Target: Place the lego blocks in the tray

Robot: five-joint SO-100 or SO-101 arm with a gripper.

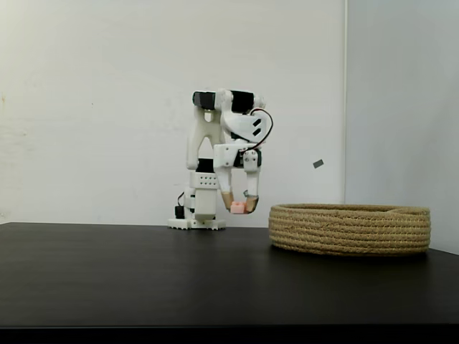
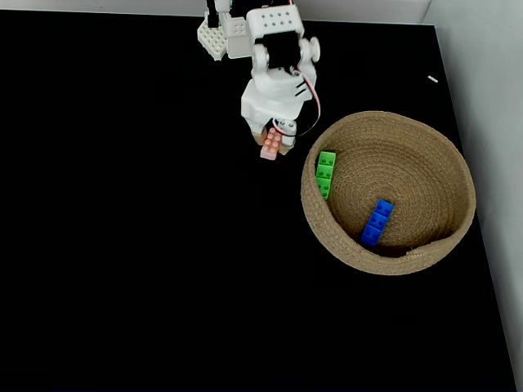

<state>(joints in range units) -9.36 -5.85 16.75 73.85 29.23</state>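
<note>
Fixed view, fingers (image 1: 239,206) pinching pink brick (image 1: 237,208) (beside basket (image 1: 350,229))

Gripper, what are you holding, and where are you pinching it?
The gripper holds the pink brick, pinched by its sides, lifted off the table beside the basket.

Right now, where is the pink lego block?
The pink block is held in the jaws above the black table, just left of the basket in both fixed views.
</note>
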